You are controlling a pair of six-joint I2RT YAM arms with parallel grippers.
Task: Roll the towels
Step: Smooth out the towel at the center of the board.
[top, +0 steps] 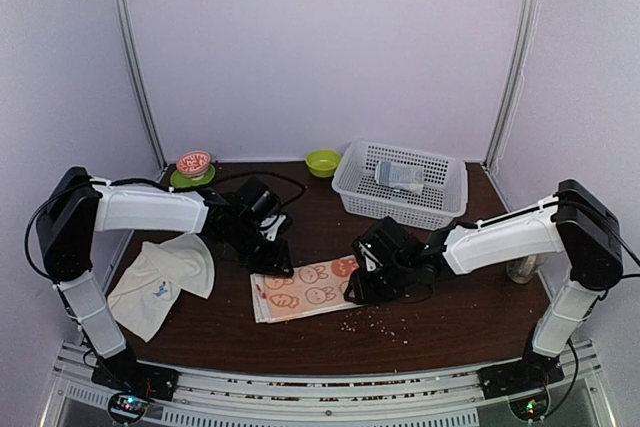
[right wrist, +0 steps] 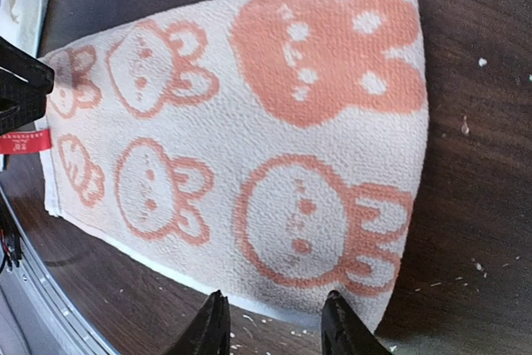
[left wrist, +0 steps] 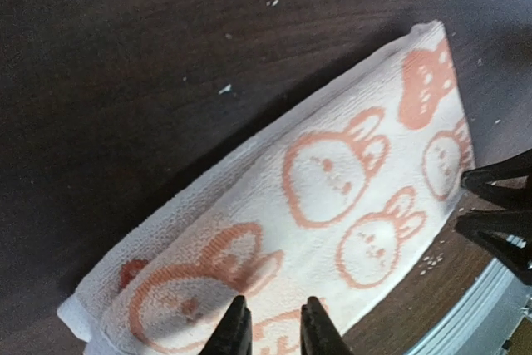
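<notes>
Your left end effector [left wrist: 273,307] and right end effector [right wrist: 274,303] sit at opposite ends of the flat printed towel [top: 305,290], placed to roll it. Both are partly open and hold nothing.

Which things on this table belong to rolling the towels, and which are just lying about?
For the job:
bunny-print towel
plain cream towel

Lying about:
white basket
grey-blue rolled towel, inside the basket
green bowl
pink bowl on a green plate
</notes>
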